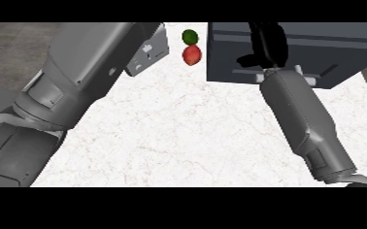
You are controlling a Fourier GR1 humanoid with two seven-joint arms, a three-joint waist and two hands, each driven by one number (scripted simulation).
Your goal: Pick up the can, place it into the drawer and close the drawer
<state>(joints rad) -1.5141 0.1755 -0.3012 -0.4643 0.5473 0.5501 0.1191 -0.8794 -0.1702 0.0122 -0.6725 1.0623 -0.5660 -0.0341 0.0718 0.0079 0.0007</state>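
Observation:
No can shows anywhere in the head view. The dark drawer box [315, 48] stands at the upper right of the white counter. My right hand [267, 41] lies over the drawer's left part, its black fingers stretched straight toward the far edge and its thumb out to the left. It is open, and I see nothing held in it. My right forearm [305, 121] runs up from the lower right to the drawer's front edge. My left forearm [79, 82] fills the left side. It runs out of the view's top edge, and the left hand itself is out of view.
A green round object [189, 37] and a red one [191, 56] lie close together on the counter, between the left forearm and the drawer's left side. The white marble counter [179, 126] stretches between the two forearms. A grey floor strip shows at the far left.

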